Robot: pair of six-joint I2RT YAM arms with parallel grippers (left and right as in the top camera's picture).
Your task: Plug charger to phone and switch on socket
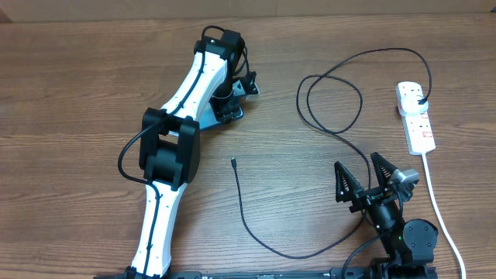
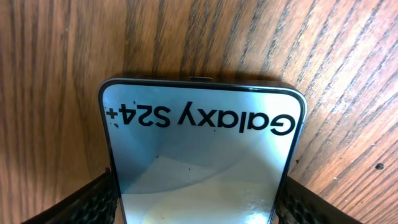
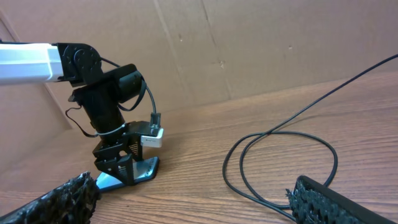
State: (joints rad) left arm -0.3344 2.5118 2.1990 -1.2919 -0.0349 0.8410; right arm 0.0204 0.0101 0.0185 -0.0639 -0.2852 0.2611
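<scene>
Left wrist view: the phone (image 2: 202, 143) lies screen-up on the wooden table (image 2: 56, 56), its lit screen reading "Galaxy S24+" upside down; the left gripper (image 2: 198, 190) pinches its long edges between dark fingers (image 2: 93, 202); the charger (image 1: 242, 203) trails loose, tip well apart from the phone, plug in the socket (image 1: 418, 128); the right gripper (image 1: 364, 172) stands spread wide, empty.

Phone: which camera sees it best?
The left wrist view: the phone fills the picture, its Galaxy S24+ lettering readable, between the fingers of the left gripper. The right wrist view shows only a thin sliver under that gripper. Overhead, the left arm mostly hides it.
</scene>
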